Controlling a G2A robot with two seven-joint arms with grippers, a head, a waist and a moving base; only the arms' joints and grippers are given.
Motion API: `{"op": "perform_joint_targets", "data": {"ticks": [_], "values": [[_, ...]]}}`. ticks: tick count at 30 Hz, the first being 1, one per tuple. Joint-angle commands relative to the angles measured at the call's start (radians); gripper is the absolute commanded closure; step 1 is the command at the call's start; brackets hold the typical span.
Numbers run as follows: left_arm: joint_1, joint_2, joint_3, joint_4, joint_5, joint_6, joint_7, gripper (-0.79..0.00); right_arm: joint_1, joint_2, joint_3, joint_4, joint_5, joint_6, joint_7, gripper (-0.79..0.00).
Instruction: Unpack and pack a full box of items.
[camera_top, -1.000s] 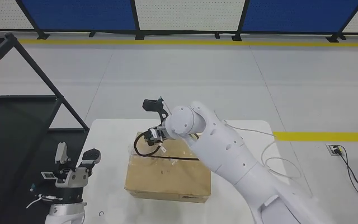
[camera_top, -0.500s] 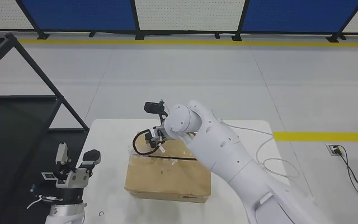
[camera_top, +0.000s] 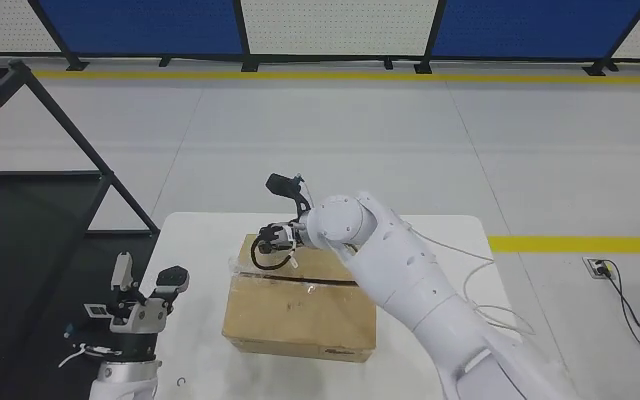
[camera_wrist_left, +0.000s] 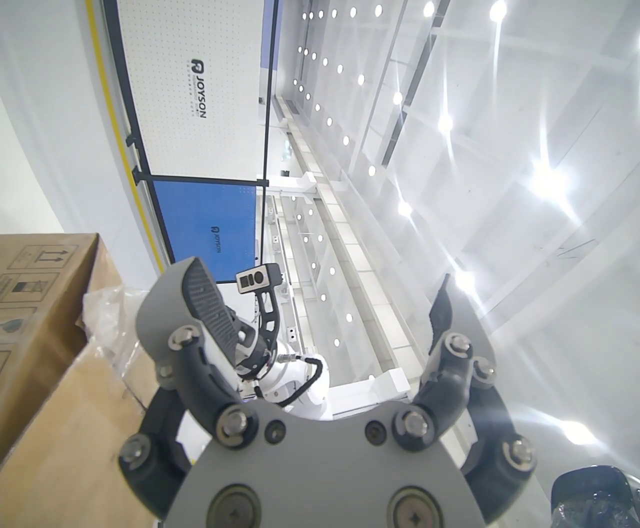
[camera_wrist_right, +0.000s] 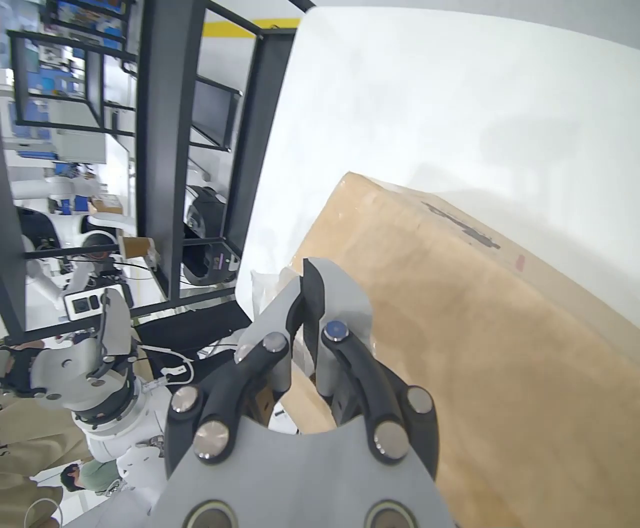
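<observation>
**A:** Where is the box?

**B:** The cardboard box sits closed on the white table, about mid-table and toward the near edge. The top view shows a tape seam running left to right across its lid.

**A:** And the right arm?

**B:** From above, it crosses the box to the far left corner. Its wrist view supplies the finger detail. The right gripper has both fingers pressed flat together, just beside a ruffle of clear plastic film at that corner. I can't tell whether any film is pinched.

**A:** The left one?

**B:** The left gripper stands at the table's left edge, on the near side and apart from the box. It points upward with its fingers spread wide. Its wrist view catches the box's left side, with printed handling symbols on it. The film bunches at the top edge there, and the top view shows it as no more than a pale scrap.
</observation>
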Motion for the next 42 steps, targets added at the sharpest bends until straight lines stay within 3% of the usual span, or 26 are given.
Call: {"op": "perform_joint_targets", "data": {"ticks": [1, 9, 20, 27, 42], "values": [[-0.008, 0.001, 0.008, 0.002, 0.011, 0.009, -0.003, -0.785, -0.033, 0.014, 0.024, -0.009, 0.007, -0.046, -0.041, 0.0], [-0.039, 0.002, 0.046, 0.007, 0.055, 0.048, -0.014, -0.785, -0.192, 0.09, 0.141, -0.142, 0.007, -0.203, -0.134, 0.0], [-0.088, 0.005, 0.077, 0.026, 0.136, 0.109, 0.006, -0.785, -0.487, 0.192, 0.321, -0.486, -0.026, -0.307, -0.155, 0.0], [-0.128, 0.013, 0.073, 0.054, 0.163, 0.238, -0.05, -0.785, -0.574, 0.215, 0.364, -0.585, -0.02, -0.343, -0.141, 0.0], [-0.254, 0.036, 0.132, 0.097, 0.252, 0.424, -0.262, -0.785, -0.611, 0.229, 0.376, -0.602, 0.004, -0.417, -0.125, 0.0]]}}
